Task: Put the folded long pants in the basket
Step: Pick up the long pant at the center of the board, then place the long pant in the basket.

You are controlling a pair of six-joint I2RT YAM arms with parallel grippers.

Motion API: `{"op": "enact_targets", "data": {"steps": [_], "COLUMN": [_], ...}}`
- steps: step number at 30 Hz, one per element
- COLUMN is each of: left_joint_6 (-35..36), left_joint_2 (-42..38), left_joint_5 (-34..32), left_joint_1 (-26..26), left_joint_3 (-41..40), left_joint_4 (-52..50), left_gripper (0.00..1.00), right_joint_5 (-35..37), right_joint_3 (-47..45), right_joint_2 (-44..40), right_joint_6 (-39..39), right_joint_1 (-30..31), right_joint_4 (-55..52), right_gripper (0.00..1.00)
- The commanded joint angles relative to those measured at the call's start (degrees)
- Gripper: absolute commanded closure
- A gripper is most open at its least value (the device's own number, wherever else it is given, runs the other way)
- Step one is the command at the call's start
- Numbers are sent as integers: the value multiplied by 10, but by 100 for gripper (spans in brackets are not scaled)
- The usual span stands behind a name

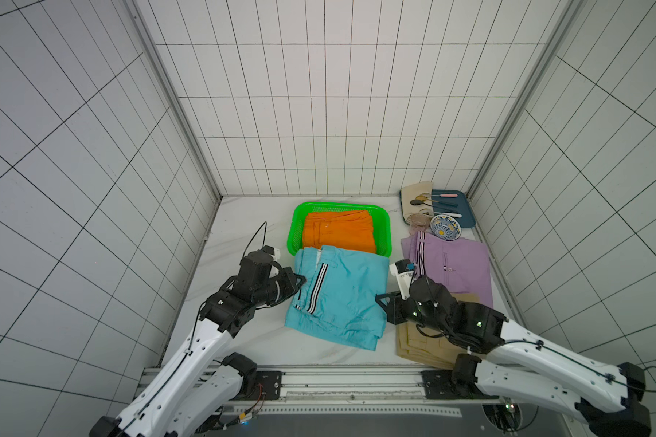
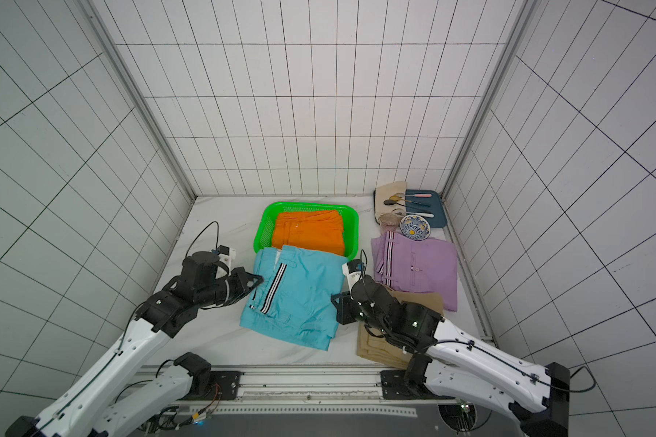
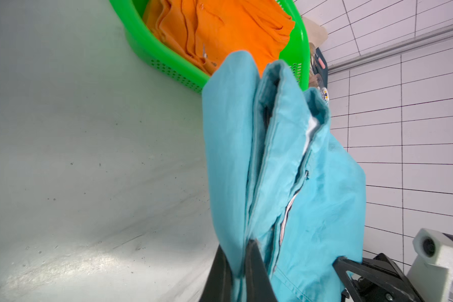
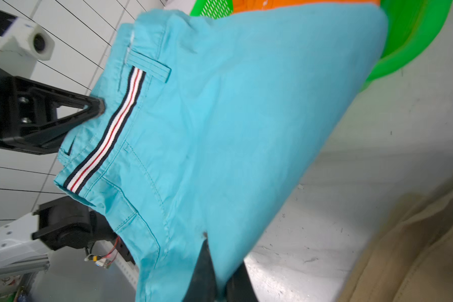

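Observation:
The teal folded long pants [image 1: 341, 295] with a striped waistband lie stretched between both arms, their far edge over the near rim of the green basket [image 1: 294, 234]. My left gripper [image 1: 300, 280] is shut on their waistband edge, its fingers [image 3: 254, 261] pinching a cloth fold. On the opposite edge my right gripper [image 1: 379, 299] is shut, with teal cloth [image 4: 220, 117] between its fingers. Orange folded pants [image 1: 338, 230] fill the basket. Lilac pants [image 1: 455, 261] lie to the right. The right arm partly hides the tan pants [image 1: 417, 340].
At the back right, a dark blue tray [image 1: 462, 212] holds cutlery, with a cream cloth [image 1: 413, 200], a patterned bowl [image 1: 445, 227] and a small glass [image 1: 417, 221] beside it. Tiled walls close in the white table [image 1: 243, 340] on three sides.

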Motion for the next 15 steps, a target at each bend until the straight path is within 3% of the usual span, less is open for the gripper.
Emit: {"op": "enact_targets", "data": {"steps": [1,4,6,11,15], "left_joint_6": [40,53,59,84,76], "left_joint_2": [56,128,178,307,374], "left_joint_5": [-3,49,70,47,25], "left_joint_1": [40,79,97,104,105], "left_joint_3": [126,203,250,373,405], "left_joint_4": [-55,-66,-68,-105,-76], "left_gripper": [100,100,100,100,100], "right_joint_5": [2,-67,-76,-110,-153], "right_joint_3": [157,225,268,346,349], "right_joint_2": [42,102,143,242,305], "right_joint_6": [-62,-97,-112,-143,-156], "right_joint_1": [-50,-126,-168,-254,-304], "right_joint_4": [-118,-119,-119,-117,-66], "right_gripper": [100,100,100,100,100]}}
